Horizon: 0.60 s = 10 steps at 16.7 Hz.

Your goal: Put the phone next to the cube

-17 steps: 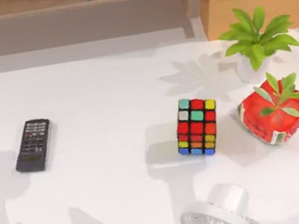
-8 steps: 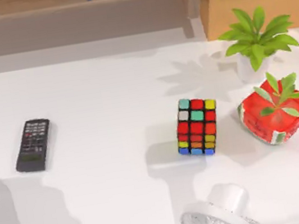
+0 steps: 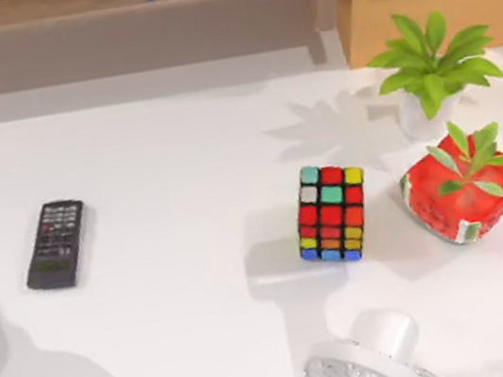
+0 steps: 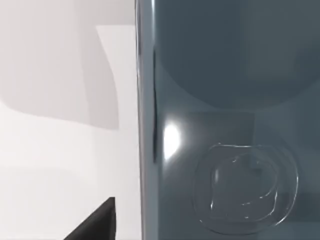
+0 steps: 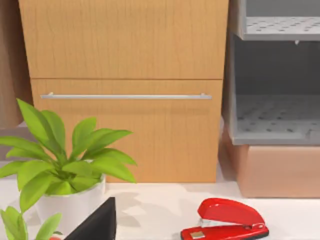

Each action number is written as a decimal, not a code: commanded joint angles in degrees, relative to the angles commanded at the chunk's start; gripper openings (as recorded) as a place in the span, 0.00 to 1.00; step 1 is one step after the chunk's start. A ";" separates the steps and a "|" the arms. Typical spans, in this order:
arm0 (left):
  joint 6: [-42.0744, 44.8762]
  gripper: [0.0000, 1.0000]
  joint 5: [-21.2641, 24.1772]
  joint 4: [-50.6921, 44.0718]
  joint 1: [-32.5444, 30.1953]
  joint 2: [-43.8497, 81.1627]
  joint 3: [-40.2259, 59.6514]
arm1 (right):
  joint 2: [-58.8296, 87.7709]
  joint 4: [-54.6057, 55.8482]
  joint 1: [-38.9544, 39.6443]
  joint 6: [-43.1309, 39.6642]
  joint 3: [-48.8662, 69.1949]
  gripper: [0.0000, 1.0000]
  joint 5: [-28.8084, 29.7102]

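Observation:
The phone (image 4: 225,120) lies very close under the left wrist camera, a dark glossy teal-grey slab with a thin rim, on the white table. A black corner of my left gripper (image 4: 95,222) shows beside the phone's long edge. The cube (image 3: 332,212) stands right of the table's centre, black-framed with red, orange, yellow, teal and blue stickers. A black corner of my right gripper (image 5: 95,222) shows in the right wrist view, facing the wooden cabinet, far from the cube.
A black remote (image 3: 55,243) lies at the left. Right of the cube are a red planter (image 3: 465,188) and a white potted plant (image 3: 430,74). A red stapler (image 5: 225,222) lies at the right edge. A white fan (image 3: 371,366) sits at the front edge, with shelves behind.
The arm shadow at the table's front left has shifted and spread. The cube, the remote and the planters have not moved.

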 joint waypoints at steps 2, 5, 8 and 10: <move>0.00 1.00 0.00 0.00 0.00 0.00 0.00 | 0.00 0.00 0.00 0.00 0.00 1.00 0.00; -0.17 1.00 0.00 1.11 -0.16 0.54 -0.81 | 0.00 0.00 0.00 0.00 0.00 1.00 0.00; -0.05 1.00 0.01 6.45 -0.10 3.14 -2.87 | 0.00 0.00 0.00 0.00 0.00 1.00 0.00; 0.01 1.00 0.02 8.72 -0.06 4.60 -4.04 | 0.00 0.00 0.00 0.00 0.00 1.00 0.00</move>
